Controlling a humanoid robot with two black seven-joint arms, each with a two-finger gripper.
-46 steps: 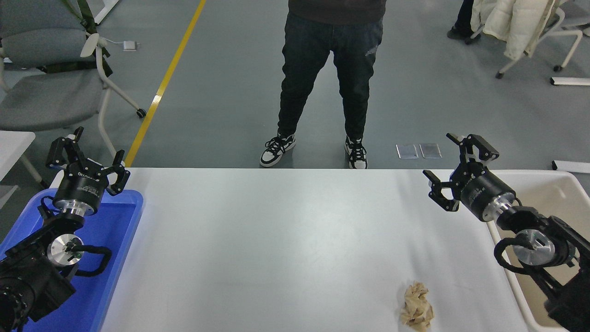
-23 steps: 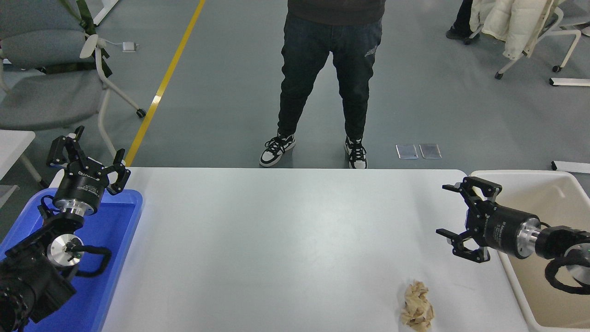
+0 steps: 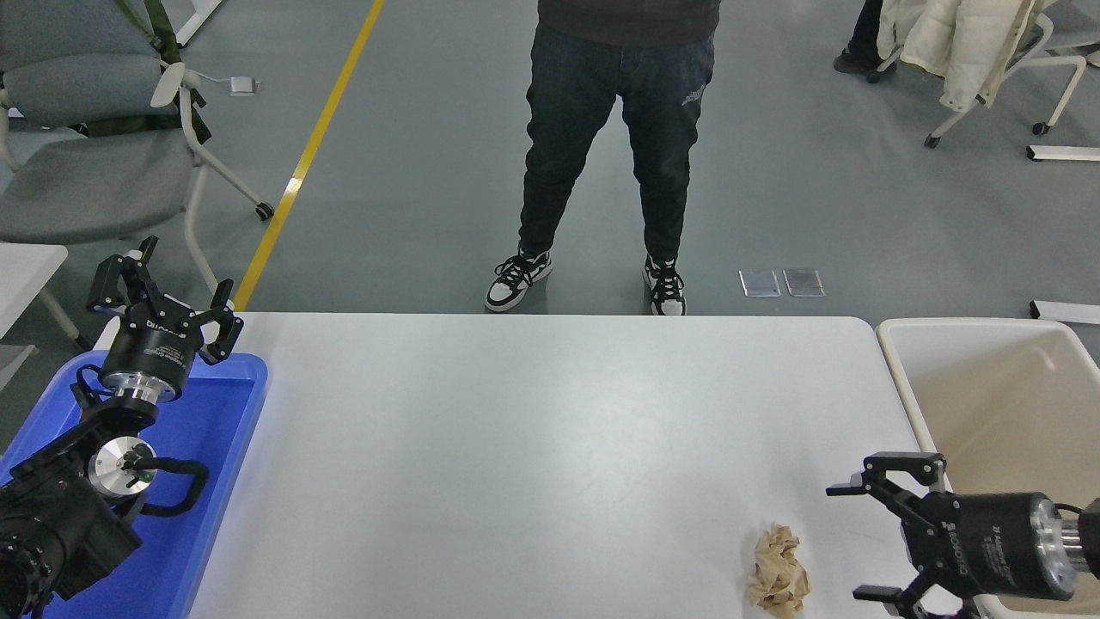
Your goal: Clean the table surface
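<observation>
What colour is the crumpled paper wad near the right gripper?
Light tan-brown. The crumpled paper wad shows best in the head view, on the white table surface.

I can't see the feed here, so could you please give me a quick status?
Right gripper open beside crumpled paper. Left gripper open, parked over blue tray. Table surface otherwise bare.

- Left black gripper (image 3: 163,292): white lettering on its cylindrical body, too small to read.
- Right black gripper (image 3: 868,542): white lettering on its cylindrical body, sideways, not legible either.
- Standing person's dark jeans (image 3: 614,129): small pale mark on one thigh, unreadable.
- No other text, numbers or signs.
</observation>
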